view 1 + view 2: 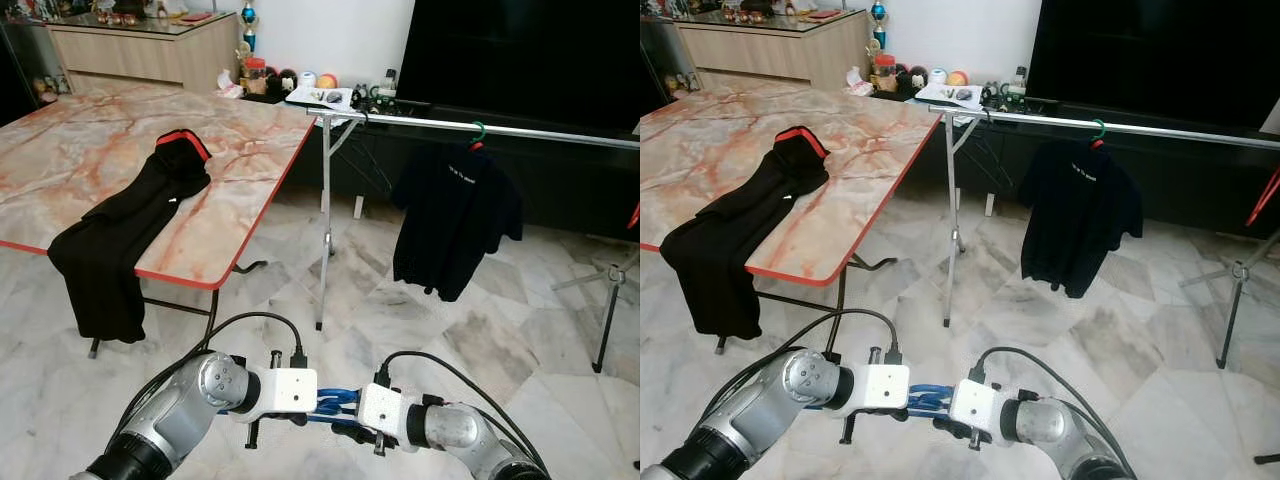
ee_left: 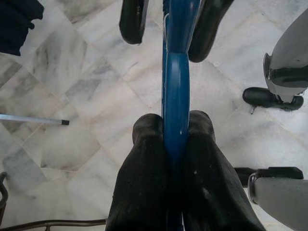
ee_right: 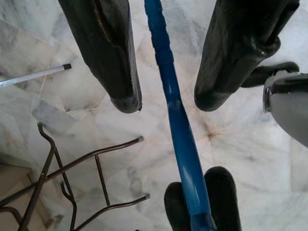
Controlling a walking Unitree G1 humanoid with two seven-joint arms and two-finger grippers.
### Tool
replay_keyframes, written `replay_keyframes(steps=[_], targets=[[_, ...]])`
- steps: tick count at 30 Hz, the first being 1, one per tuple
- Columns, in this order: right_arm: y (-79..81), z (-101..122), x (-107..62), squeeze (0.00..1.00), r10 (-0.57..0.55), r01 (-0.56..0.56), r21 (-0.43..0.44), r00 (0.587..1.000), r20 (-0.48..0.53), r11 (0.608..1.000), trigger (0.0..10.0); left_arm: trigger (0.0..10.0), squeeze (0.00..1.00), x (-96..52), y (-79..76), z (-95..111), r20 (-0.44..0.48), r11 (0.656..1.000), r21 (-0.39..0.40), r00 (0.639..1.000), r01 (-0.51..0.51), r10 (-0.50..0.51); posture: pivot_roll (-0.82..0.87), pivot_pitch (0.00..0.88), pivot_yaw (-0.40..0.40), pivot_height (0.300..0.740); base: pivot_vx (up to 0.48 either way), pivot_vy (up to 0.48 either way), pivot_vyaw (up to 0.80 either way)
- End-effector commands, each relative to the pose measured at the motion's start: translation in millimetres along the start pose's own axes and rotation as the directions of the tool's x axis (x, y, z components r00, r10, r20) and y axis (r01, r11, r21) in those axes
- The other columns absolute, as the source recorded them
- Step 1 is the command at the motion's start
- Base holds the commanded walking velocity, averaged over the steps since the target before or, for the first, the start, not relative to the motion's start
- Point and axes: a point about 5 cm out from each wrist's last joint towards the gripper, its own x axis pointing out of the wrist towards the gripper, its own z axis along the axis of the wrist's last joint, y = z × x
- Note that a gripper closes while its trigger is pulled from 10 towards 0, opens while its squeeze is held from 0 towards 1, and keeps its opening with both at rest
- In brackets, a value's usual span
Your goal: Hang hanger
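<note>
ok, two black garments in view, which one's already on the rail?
The black T-shirt, hanging from the metal rail on a green hanger. The other black garment lies on the marble table, one end drooping over its edge.

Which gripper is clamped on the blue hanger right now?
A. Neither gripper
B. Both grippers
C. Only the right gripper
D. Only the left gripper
D: in the left wrist view the left gripper has both fingers pressed against the blue hanger, while in the right wrist view the right gripper stands open around it, with a gap on each side.
</note>
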Motion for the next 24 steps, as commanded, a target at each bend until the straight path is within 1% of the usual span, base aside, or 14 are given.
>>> replay_keyframes(steps=[1,3,4,5,6,9,10,13,14,19,20,21,22,24], targets=[[1.1,1.9,2.6,0.0,-0.011,0.01,0.027,1.0,0.018,1.0,10.0,10.0,0.0,1.4,-1.7,11.9,0.046,1.0,0.024,0.999,0.012,-0.013,0.15,0.0,-0.063,0.74,0.0,0.0,0.0],[1.3,2.0,2.9,0.0,-0.013,0.012,0.033,1.0,0.021,0.999,10.0,10.0,0.0,1.4,-1.8,12.1,0.046,1.0,0.023,0.999,0.012,-0.013,0.15,0.0,-0.063,0.74,0.0,0.0,0.0],[1.6,3.4,4.0,0.0,-0.01,0.008,0.06,0.999,0.038,0.998,3.0,10.0,0.0,1.4,-2.0,12.0,0.048,1.0,0.02,0.999,0.014,-0.015,0.15,0.0,-0.062,0.74,0.0,0.0,0.0],[1.6,3.4,4.0,0.0,-0.01,0.008,0.06,0.999,0.038,0.998,3.0,10.0,0.0,1.4,-2.0,12.0,0.048,1.0,0.02,0.999,0.014,-0.015,0.15,0.0,-0.062,0.74,0.0,0.0,0.0],[2.7,4.3,5.0,0.0,0.005,-0.01,0.085,0.999,0.051,0.996,0.0,10.0,0.0,1.4,-2.2,11.9,0.048,1.0,0.019,0.999,0.016,-0.017,0.15,0.0,-0.063,0.74,0.0,0.0,0.0],[5.5,4.0,5.7,0.0,0.05,-0.055,0.102,0.997,0.053,0.993,0.2,10.0,0.0,1.8,-1.9,12.1,0.05,1.0,0.018,0.999,0.015,-0.016,0.15,0.0,-0.063,0.74,0.0,0.0,0.0],[6.8,3.4,5.9,0.0,0.068,-0.072,0.097,0.997,0.045,0.993,7.5,10.0,0.0,2.0,-1.7,12.3,0.05,1.0,0.017,0.999,0.015,-0.016,0.15,0.0,-0.063,0.74,0.0,0.0,0.0],[7.4,3.1,5.9,0.0,0.075,-0.078,0.095,0.996,0.043,0.992,7.5,10.0,0.0,2.0,-1.7,12.3,0.05,1.0,0.017,0.999,0.015,-0.016,0.15,0.0,-0.063,0.74,0.0,0.0,0.0],[7.6,3.2,6.1,0.0,0.075,-0.078,0.094,0.996,0.043,0.992,10.0,10.0,0.0,2.0,-1.9,12.3,0.051,1.0,0.016,0.999,0.016,-0.016,0.16,0.0,-0.063,0.74,0.0,0.0,0.0],[8.5,7.1,8.1,0.0,0.089,-0.094,0.076,0.994,0.064,0.993,10.0,10.0,0.0,1.9,-2.2,12.8,0.052,1.0,0.014,0.998,0.016,-0.017,0.16,0.0,-0.063,0.74,0.0,0.0,0.0],[8.8,8.3,8.8,0.0,0.097,-0.102,0.067,0.993,0.067,0.993,6.5,10.0,0.0,1.8,-2.3,13.2,0.053,1.0,0.015,0.998,0.016,-0.017,0.16,0.0,-0.064,0.74,0.0,0.0,0.0],[8.8,8.8,9.0,0.0,0.098,-0.103,0.064,0.993,0.069,0.993,6.5,10.0,0.0,1.9,-2.3,13.3,0.054,1.0,0.016,0.998,0.016,-0.017,0.16,0.0,-0.064,0.74,0.0,0.0,0.0],[8.9,9.8,9.7,0.0,0.101,-0.106,0.062,0.992,0.073,0.992,0.0,10.0,0.0,1.9,-2.4,13.5,0.054,1.0,0.016,0.998,0.017,-0.017,0.16,0.0,-0.064,0.74,0.0,0.0,0.0],[9.0,10.5,10.1,0.0,0.105,-0.11,0.062,0.992,0.076,0.992,0.0,10.0,0.0,1.9,-2.5,13.6,0.055,1.0,0.016,0.998,0.017,-0.017,0.16,0.0,-0.066,0.74,0.0,0.0,0.0]])
